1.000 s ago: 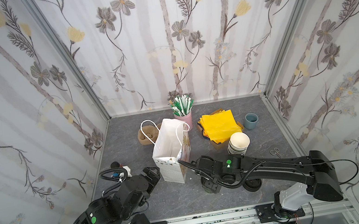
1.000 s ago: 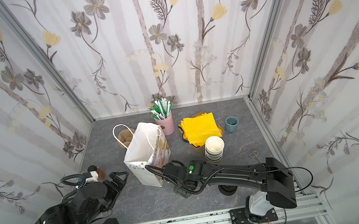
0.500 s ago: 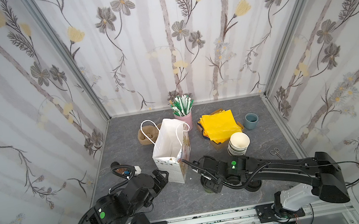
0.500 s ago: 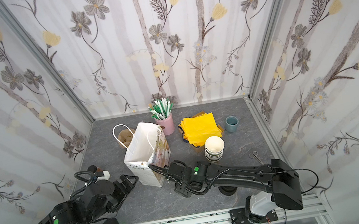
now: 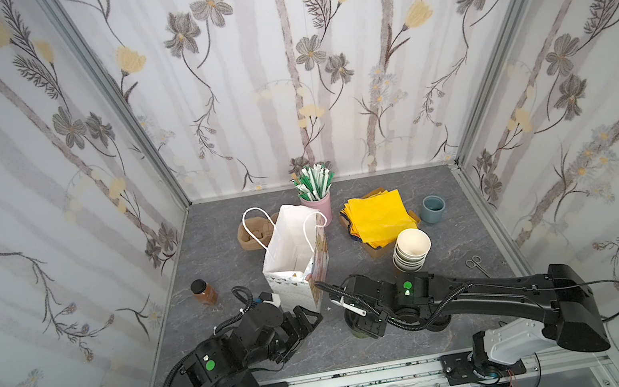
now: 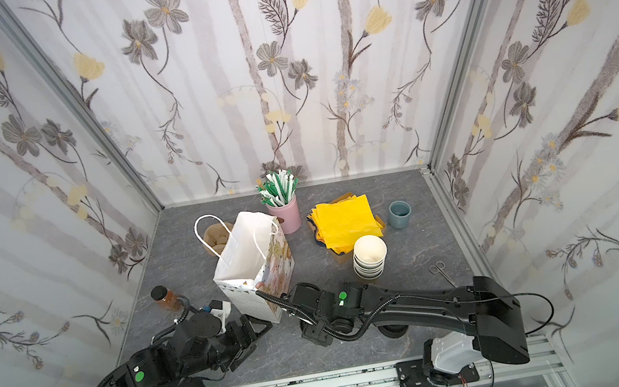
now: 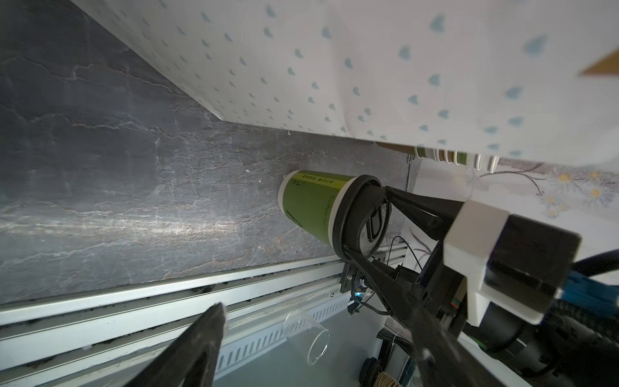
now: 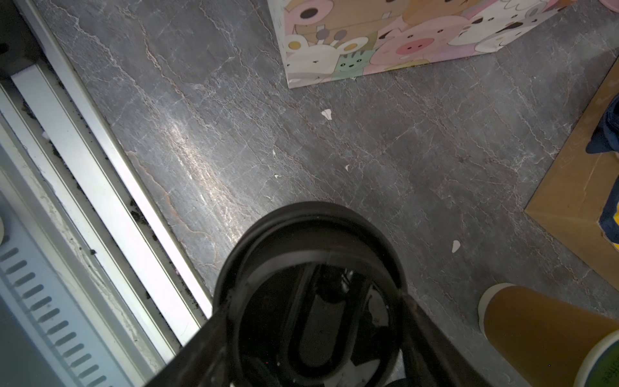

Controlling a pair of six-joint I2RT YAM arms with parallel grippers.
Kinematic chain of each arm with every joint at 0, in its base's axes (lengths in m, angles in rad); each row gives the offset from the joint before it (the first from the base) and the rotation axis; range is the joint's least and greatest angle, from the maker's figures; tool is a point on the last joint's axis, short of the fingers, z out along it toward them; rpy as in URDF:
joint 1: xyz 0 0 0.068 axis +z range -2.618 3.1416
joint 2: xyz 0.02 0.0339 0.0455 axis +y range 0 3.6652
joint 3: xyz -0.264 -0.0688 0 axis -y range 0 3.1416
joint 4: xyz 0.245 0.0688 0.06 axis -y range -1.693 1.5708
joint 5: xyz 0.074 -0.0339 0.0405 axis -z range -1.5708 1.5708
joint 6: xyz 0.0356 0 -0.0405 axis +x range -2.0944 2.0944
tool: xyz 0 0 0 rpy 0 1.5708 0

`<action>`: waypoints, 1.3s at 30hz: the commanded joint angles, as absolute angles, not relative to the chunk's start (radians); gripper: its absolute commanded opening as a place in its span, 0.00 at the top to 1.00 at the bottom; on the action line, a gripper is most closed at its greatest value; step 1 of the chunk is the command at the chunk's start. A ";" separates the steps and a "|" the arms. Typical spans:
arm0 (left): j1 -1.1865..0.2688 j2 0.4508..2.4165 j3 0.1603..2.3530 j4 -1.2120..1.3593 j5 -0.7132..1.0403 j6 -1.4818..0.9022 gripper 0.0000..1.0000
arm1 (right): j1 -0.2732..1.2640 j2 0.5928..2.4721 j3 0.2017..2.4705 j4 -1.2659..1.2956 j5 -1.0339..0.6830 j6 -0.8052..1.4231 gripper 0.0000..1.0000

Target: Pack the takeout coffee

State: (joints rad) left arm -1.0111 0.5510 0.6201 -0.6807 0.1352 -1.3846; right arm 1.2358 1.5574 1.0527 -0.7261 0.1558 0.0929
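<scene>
Upright near 6 o'clock of the grey marbled table [image 5: 225, 254], close to the aluminium front rail [image 5: 370, 374]: the takeout coffee [image 7: 308, 207], a small olive-green paper cup under a round black plastic sip lid [image 8: 311, 228]. Long axis vertical, lid up, base down at the tabletop; cannot tell whether resting or just lifted. Clamped across the lid rim by the right gripper [image 5: 359, 321], one black finger [image 7: 418, 207] on each side. Against a second earlier: cup and right gripper at much the same spot, the right arm's rear housing shifted slightly toward 3 o'clock. Left gripper [image 5: 304, 328] moved from the 9 o'clock side of the white paper gift bag [image 5: 287, 248] round to its near corner. Now at 9 o'clock of the cup, near but apart, fingers [image 7: 201, 341] spread with nothing between. Uncovered by that move: a small amber jar [image 5: 202, 292] with a black cap, at 8 o'clock of the table. Readable on the cup's side by the lid: "Coffee for", the rest lost round the curve; darker print on a paler green band too small to read. Gift bag standing open at 11 o'clock of the cup, small blue hearts on one side, cartoon animal faces on another. At 1 o'clock of the cup, a stack of lidless paper cups [image 5: 412, 247], white inside; beyond it, yellow paper napkins [image 5: 378, 215]. At 12 o'clock by the back wall, a pink cup [image 5: 320, 207] of green-and-white straws.
</scene>
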 commanded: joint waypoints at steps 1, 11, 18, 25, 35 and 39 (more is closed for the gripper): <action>-1.018 0.560 0.564 -0.486 0.204 -1.404 0.13 | 1.246 1.564 1.040 -0.767 0.057 0.083 0.31; -1.023 0.559 0.398 -0.232 0.295 -1.416 0.24 | 1.252 1.559 1.034 -0.758 0.044 0.083 0.27; -1.024 0.637 0.323 -0.038 0.334 -1.418 0.24 | 1.252 1.552 1.031 -0.760 0.055 0.083 0.24; -1.023 0.703 0.297 0.075 0.355 -1.399 0.24 | 1.253 1.557 1.031 -0.757 0.047 0.084 0.23; -1.023 0.782 0.275 0.152 0.364 -1.387 0.33 | 1.253 1.559 1.026 -0.750 0.046 0.086 0.23; -1.023 0.787 0.265 0.159 0.355 -1.391 0.35 | 1.253 1.560 1.028 -0.750 0.048 0.086 0.23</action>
